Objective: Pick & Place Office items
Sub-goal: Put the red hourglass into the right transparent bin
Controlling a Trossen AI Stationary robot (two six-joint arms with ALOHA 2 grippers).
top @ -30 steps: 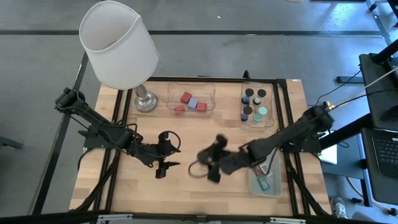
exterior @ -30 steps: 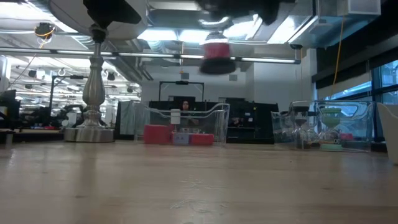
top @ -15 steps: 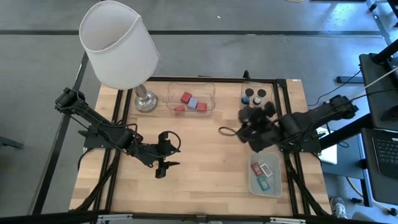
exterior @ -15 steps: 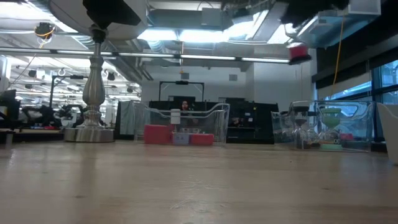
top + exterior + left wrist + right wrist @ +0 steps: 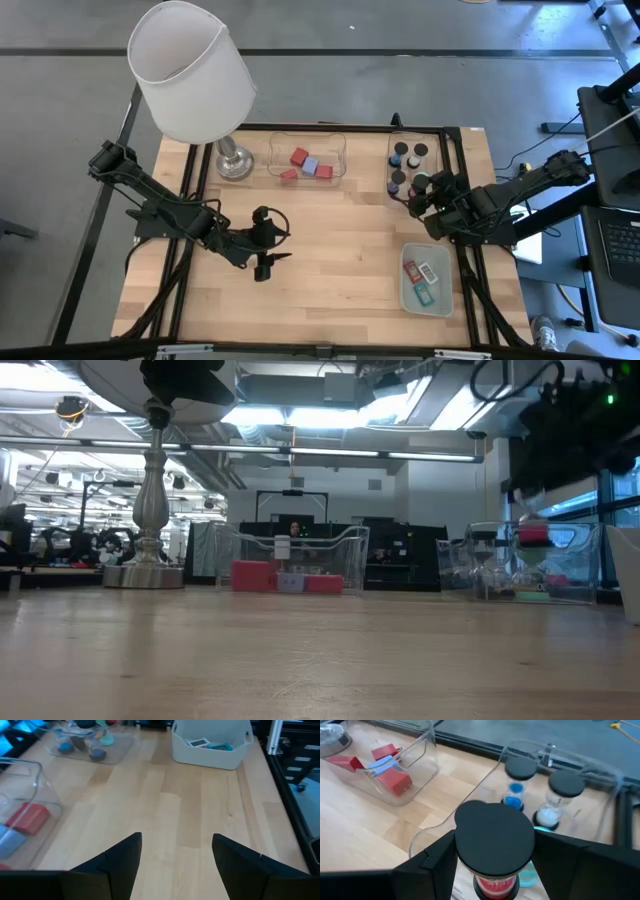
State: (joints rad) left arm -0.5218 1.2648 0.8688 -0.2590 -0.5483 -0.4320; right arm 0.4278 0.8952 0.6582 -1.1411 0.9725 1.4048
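- Right gripper (image 5: 492, 870) is clamped on one hourglass (image 5: 495, 845) — black round caps, red sand in clear glass — held over the near end of the clear tray (image 5: 408, 170) at the table's far right.
- In that tray the right wrist view shows two more hourglasses: one with blue sand (image 5: 516, 782), one with white sand (image 5: 559, 797); any others are hidden behind the held one.
- The middle clear tray (image 5: 307, 157) holds three red blocks (image 5: 299, 156) and one lavender-blue cube (image 5: 311, 166).
- The pale tray (image 5: 425, 282) holds small flat cards (image 5: 423, 272) — the count is hard to make out.
- Left gripper (image 5: 262, 262) hangs over bare wood, fingers apart, empty.
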